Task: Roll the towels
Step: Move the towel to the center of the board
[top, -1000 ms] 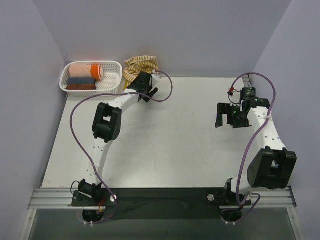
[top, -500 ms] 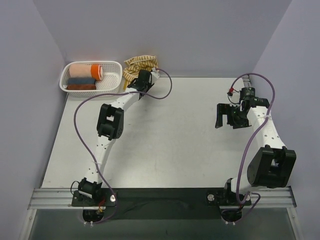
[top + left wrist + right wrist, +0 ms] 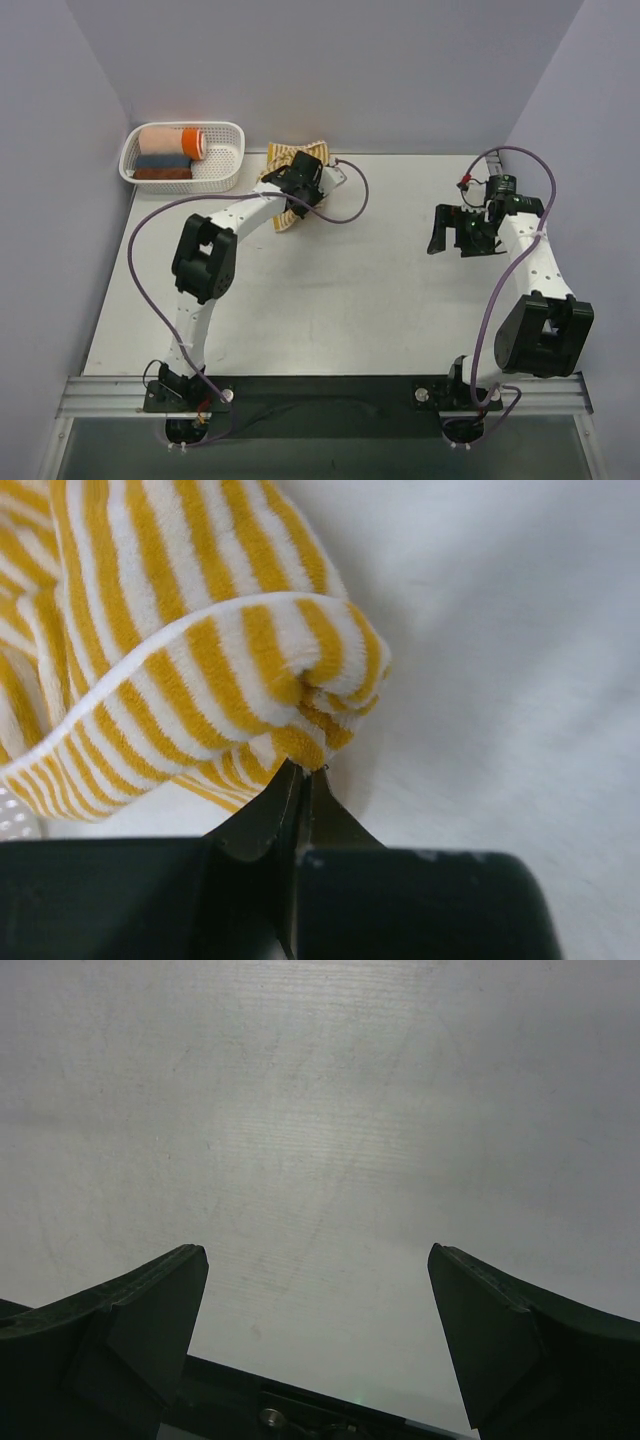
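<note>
Your left claw [image 3: 303, 772]: clamped on towel [image 3: 200, 660] fold just above tips; right claw [image 3: 315, 1255]: apart, empty. Step, likely: fetching towel. Next, you needed flat spread.

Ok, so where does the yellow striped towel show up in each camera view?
Top external: the striped towel lies upper centre-left, right of the white basket, partly under the left gripper.
Left wrist: it fills the upper left, its lower edge pinched by the left gripper.
Right wrist: not in it; only bare table beyond the open right gripper.
Shared landmark: the left gripper, in the top external and left wrist views.
</note>
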Robot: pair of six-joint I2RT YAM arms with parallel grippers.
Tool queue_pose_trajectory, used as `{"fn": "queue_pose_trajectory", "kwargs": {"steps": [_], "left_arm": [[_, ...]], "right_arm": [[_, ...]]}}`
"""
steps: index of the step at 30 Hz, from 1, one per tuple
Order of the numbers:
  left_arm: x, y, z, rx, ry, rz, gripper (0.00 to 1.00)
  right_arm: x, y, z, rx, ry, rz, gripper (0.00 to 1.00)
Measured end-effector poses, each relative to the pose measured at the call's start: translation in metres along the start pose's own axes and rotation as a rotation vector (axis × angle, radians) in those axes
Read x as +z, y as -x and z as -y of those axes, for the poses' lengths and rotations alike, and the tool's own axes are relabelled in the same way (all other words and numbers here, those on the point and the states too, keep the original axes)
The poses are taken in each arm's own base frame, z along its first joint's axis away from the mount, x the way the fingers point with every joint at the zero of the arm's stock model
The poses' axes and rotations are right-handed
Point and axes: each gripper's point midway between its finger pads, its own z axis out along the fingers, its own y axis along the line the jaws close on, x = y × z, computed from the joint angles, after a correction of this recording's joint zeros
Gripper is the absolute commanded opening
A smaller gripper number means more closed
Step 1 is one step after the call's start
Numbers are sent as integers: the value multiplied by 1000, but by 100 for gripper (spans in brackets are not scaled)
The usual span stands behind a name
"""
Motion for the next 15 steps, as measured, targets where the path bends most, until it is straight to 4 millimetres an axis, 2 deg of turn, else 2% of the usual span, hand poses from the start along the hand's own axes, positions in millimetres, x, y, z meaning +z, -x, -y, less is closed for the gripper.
{"fn": "queue_pose_trajectory", "kwargs": {"steps": [3, 5, 6, 7, 8, 9, 10, 11, 12, 13, 15], "left_arm": [[-41, 10, 55, 36, -110, 19, 0], [-64, 13, 92, 66, -190, 18, 16], [-73, 15, 111, 82, -236, 17, 30], [-82, 16, 130, 97, -284, 15, 49], [-92, 15, 153, 109, -345, 9, 53], [-99, 12, 169, 105, -392, 1, 54], [-107, 8, 185, 94, -444, -10, 60], [-116, 2, 198, 78, -498, -21, 61], [-127, -8, 209, 43, -560, -37, 71], [-137, -17, 211, 4, -597, -44, 77], [-159, -30, 201, -97, -643, -43, 78]], "right_arm": [[-4, 1, -1, 23, 30, 12, 100], [-5, 1, -3, 28, 48, 14, 100], [-5, 1, -3, 33, 56, 15, 100], [-6, 1, -4, 33, 63, 16, 100], [-7, 2, -6, 33, 71, 17, 99], [-7, 2, -7, 31, 78, 18, 98], [-8, 3, -8, 28, 85, 19, 97], [-10, 4, -10, 22, 92, 22, 95], [-11, 5, -12, 16, 98, 25, 95], [-13, 8, -14, 3, 102, 30, 93], [-15, 14, -20, -32, 106, 42, 89]]}}
